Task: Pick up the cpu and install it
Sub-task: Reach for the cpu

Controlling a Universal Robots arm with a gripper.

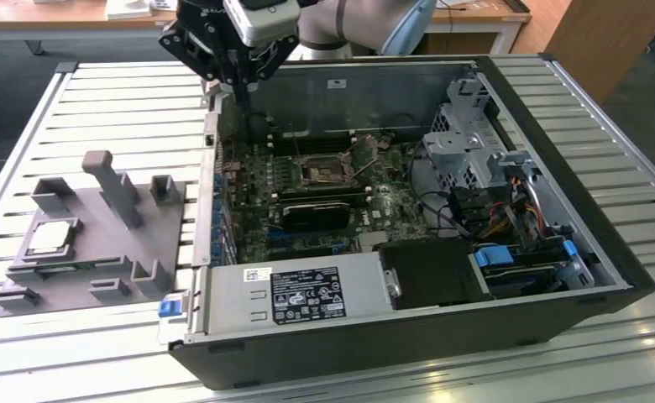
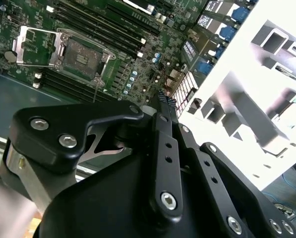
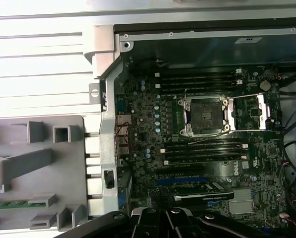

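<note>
One slatted metal table (image 1: 103,101) carries everything. On it lies an open computer case (image 1: 417,336), side panel off, showing a green motherboard (image 1: 254,180) and a grey power supply (image 1: 294,294) along the near wall. Just beside the case, on the exterior view's left, sits a grey tray (image 1: 103,248) with upright posts.

Above the case's far corner on that same side hangs the gripper (image 1: 243,105), pointing down. In the second wrist view its two black fingers (image 2: 165,144) run together to a single tip, closed with nothing between them. It touches neither board nor tray.

Near the middle of the board, the socket (image 3: 205,115) stands open, its metal frame (image 3: 247,111) swung aside next to it; memory slots run along both sides.

Smallest is the cpu (image 1: 51,238): it lies flat on the tray, silver top up, toward the tray's outer edge, well apart from the gripper and the socket.
</note>
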